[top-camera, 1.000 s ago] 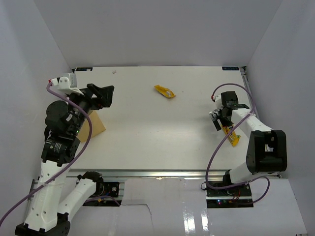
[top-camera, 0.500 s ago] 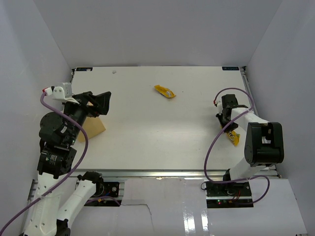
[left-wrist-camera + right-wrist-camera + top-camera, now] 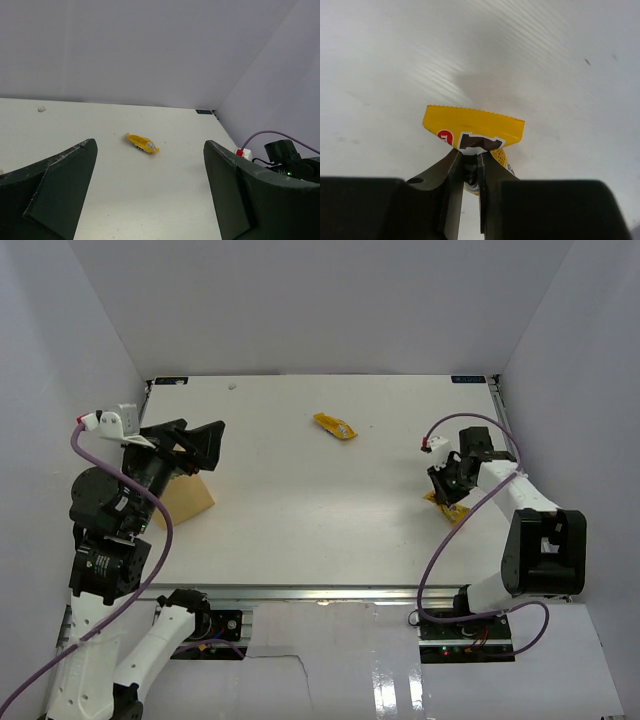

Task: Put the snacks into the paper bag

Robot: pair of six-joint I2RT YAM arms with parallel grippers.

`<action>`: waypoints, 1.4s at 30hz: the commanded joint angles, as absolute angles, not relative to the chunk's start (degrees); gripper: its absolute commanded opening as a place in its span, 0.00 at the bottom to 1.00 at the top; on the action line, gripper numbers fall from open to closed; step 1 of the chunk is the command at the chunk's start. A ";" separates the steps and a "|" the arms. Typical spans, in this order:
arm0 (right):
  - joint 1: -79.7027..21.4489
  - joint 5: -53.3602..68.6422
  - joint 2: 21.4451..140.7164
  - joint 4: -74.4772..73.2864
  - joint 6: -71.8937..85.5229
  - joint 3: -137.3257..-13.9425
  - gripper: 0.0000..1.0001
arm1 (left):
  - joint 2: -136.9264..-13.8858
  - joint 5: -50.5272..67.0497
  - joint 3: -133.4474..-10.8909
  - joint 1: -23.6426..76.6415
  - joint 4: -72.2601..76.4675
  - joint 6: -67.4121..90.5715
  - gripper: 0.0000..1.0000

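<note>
The right wrist view alone shows the right gripper (image 3: pixel 470 161) pinched narrow on the edge of the flat yellow M&M's pack (image 3: pixel 475 126), over the white table (image 3: pixel 545 60). Overhead, the tan kraft paper bag (image 3: pixel 188 497) sits at the left, partly hidden by the left arm. The left gripper (image 3: pixel 200 445) gapes wide, holding nothing. The orange-yellow wrapper (image 3: pixel 334 426) lies mid-table, towards the back.

Open table (image 3: pixel 320 520) separates the right gripper (image 3: pixel 446 495) from the paper bag (image 3: pixel 188 500), overhung by the left gripper (image 3: pixel 197 443)
</note>
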State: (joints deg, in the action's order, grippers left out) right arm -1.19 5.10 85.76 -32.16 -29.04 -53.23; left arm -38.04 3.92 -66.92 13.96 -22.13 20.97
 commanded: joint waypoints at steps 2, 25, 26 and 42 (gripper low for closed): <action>-2.89 38.81 82.79 -40.95 -41.65 -60.10 0.19 | -38.85 6.68 -71.01 13.80 -19.00 22.76 0.98; -56.94 28.42 118.91 13.77 1.75 -123.05 0.16 | -37.88 6.24 -79.98 13.80 -9.76 29.79 0.98; -58.52 26.21 119.35 16.15 2.28 -123.13 0.16 | -37.53 5.81 -79.89 13.80 -9.76 30.06 0.98; -65.48 8.70 131.83 35.95 0.26 -129.46 0.15 | -34.63 5.45 -78.84 13.80 -12.57 31.11 0.98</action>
